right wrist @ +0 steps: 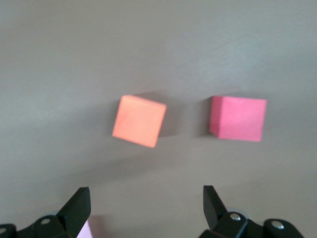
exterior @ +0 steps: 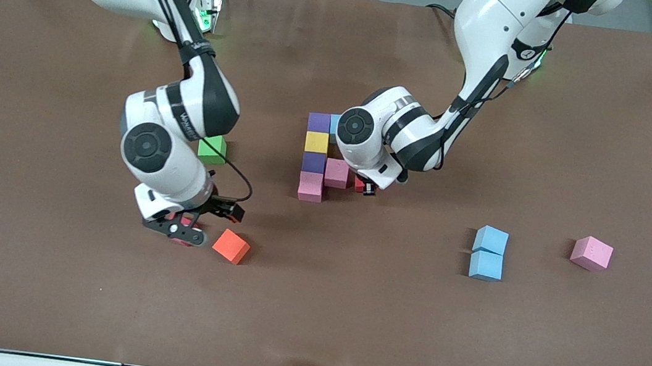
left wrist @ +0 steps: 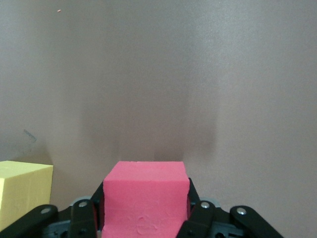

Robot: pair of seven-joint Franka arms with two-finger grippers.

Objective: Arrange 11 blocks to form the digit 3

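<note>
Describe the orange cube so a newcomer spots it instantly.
Find the right claw, open, low over the table at the right arm's end. The orange cube lies beside it. Its neighbour is a red cube; this one is orange and sits skewed.

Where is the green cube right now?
In the front view, the green cube sits on the table toward the right arm's end, partly hidden by that arm, farther from the camera than the orange cube.
</note>
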